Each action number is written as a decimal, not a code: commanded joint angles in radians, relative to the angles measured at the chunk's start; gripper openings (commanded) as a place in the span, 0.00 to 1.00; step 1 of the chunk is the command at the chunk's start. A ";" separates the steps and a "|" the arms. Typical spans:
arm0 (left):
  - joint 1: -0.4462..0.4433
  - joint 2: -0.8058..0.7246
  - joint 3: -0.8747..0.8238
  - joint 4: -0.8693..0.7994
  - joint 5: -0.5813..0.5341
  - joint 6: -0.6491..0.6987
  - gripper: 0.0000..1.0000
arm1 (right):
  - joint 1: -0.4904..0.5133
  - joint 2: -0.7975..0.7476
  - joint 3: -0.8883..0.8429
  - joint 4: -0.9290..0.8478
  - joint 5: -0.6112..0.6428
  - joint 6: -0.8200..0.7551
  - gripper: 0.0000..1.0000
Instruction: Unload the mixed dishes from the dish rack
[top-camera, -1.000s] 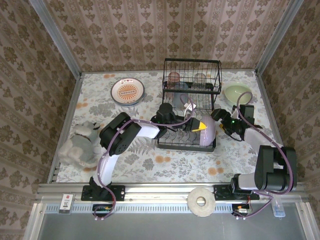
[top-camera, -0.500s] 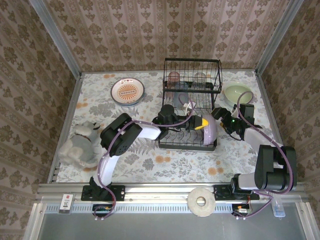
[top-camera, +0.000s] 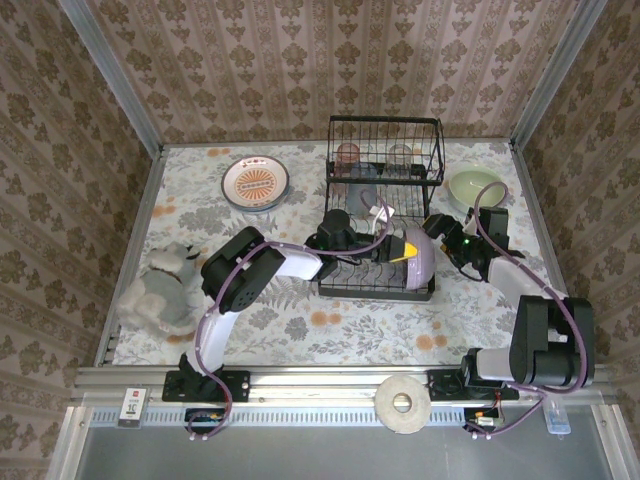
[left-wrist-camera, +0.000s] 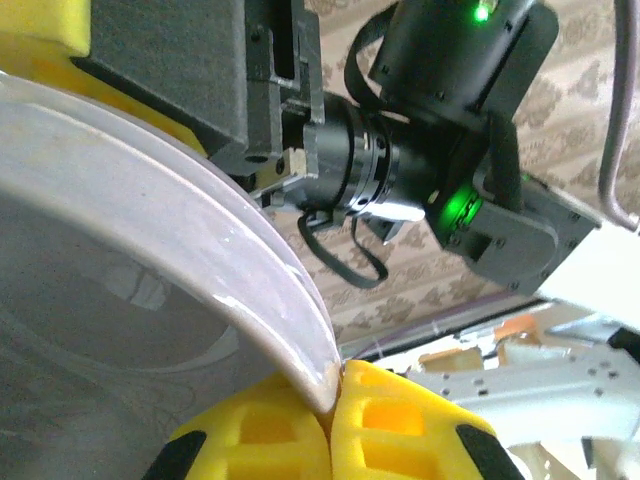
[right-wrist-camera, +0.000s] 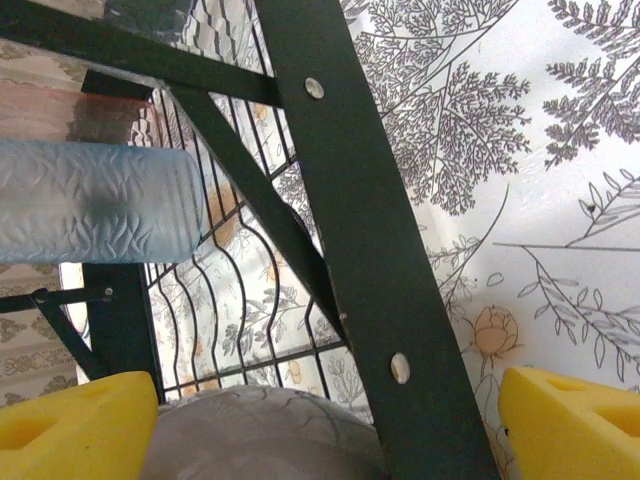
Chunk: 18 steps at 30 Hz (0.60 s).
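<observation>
Where its glossy pale rim is pinched, the lilac bowl (top-camera: 420, 260) is held on edge by the clamped left gripper (left-wrist-camera: 333, 400) at the near right end of the dish rack (top-camera: 385, 122). The right gripper (top-camera: 440, 232) is spread wide just right of the bowl, with nothing gripped. Both arms are bent inward toward the rack.

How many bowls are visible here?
2. A round cream-green bowl sits on the table right of the black wire dish rack; a lilac bowl is at the rack's front right, pinched by the left hand. Others may be hidden.
</observation>
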 joint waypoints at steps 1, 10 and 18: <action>0.022 -0.018 0.057 0.168 0.088 0.200 0.00 | 0.026 -0.050 0.023 -0.123 -0.008 -0.048 0.92; 0.030 0.002 0.070 0.168 0.298 0.407 0.00 | 0.024 -0.084 0.088 -0.245 0.019 -0.114 0.97; 0.048 0.010 0.047 0.167 0.409 0.595 0.00 | 0.024 -0.055 0.120 -0.278 0.033 -0.129 0.97</action>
